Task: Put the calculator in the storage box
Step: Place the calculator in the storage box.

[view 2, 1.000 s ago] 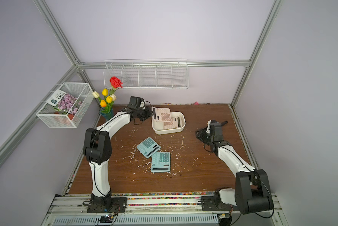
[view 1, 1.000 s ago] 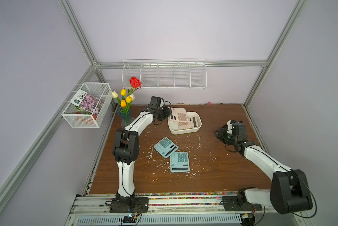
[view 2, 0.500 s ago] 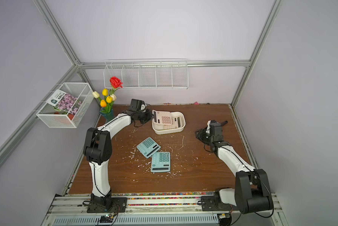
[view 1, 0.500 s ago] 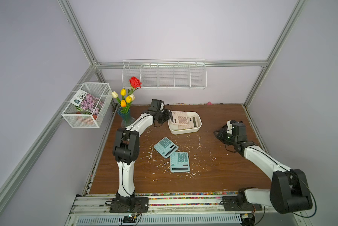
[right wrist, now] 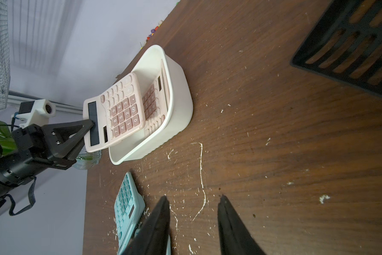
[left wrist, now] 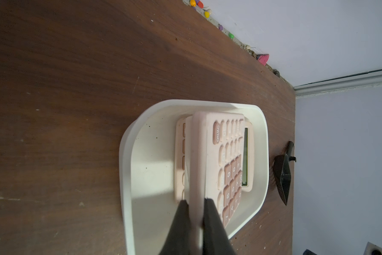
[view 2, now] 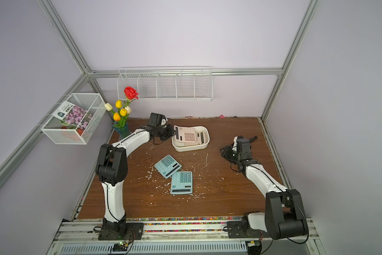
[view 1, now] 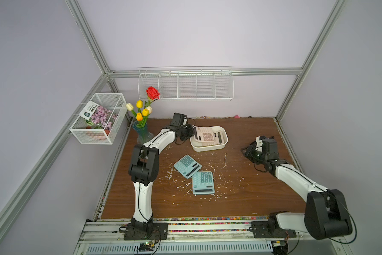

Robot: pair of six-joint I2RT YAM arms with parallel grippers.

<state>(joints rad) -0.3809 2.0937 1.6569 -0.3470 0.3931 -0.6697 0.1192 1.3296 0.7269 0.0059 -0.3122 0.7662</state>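
Black-fingered, the left hand [left wrist: 195, 202] is clamping the display end of a pale pink plastic calculator [right wrist: 119, 110]. The calculator is tilting down into the shallow white plastic storage box [view 1: 207, 149], over a second pink calculator [right wrist: 153, 103] lying inside. Well apart, the right hand [right wrist: 193, 198] is hovering part-open and empty above the brown wooden bench [view 1: 241, 187].

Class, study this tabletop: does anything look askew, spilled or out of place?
Yes. White flakes litter the table. The pink calculator, gripped by the left hand, hangs tilted, half out of the storage box, not flat inside.
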